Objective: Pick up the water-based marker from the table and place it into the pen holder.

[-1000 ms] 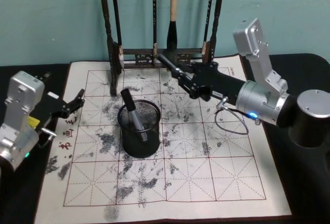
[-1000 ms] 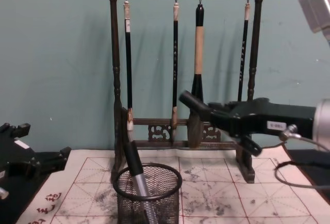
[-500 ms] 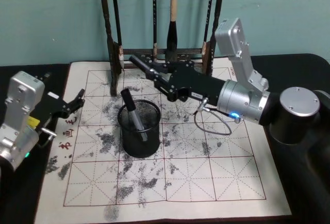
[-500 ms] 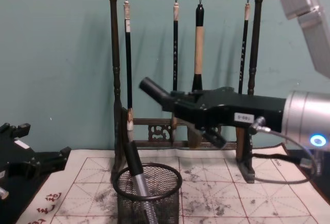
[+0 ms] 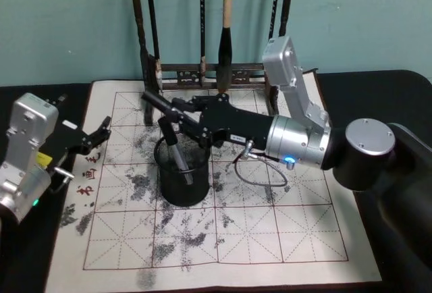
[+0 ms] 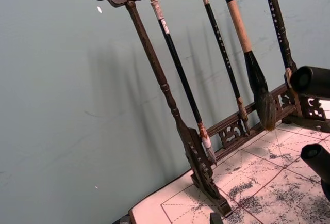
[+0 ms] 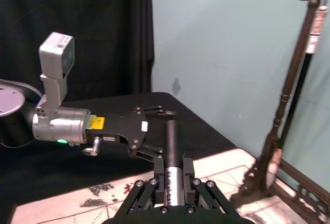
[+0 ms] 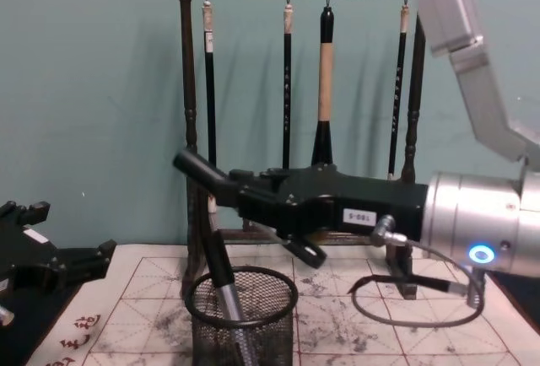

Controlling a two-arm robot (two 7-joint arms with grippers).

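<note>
- The table [image 5: 378, 84], a flat black top, lies under both arms and shows bare beyond the right arm's far side.
- The cream cloth [image 5: 270, 239] with red grid lines and ink stains is spread beneath the right gripper and covers most of the table.
- The wooden brush rack [image 8: 190, 130] stands on the cloth's far edge, behind the right gripper, with four calligraphy brushes [image 8: 325, 71] hanging from its top bar.
- The right arm [image 5: 304, 141] reaches across the cloth toward the robot's left, its silver wrist lit by a small blue light.
- The right gripper [image 5: 177, 113] is held above the pen holder, its fingers pinched on a water-based marker [image 5: 156, 102]; the marker juts forward out of the fingers, tilted up, its tip past the holder's far-left rim.
- The left gripper [image 5: 100, 132] sits at the cloth's left edge, well apart from the right gripper, its fingers spread with nothing between them.
- The pen holder [image 5: 182, 171], a round black mesh cup, stands on the cloth just below the right gripper.
- A second marker [image 8: 224, 286] already leans inside the pen holder, its black cap sticking up over the rim just under the held marker.
</note>
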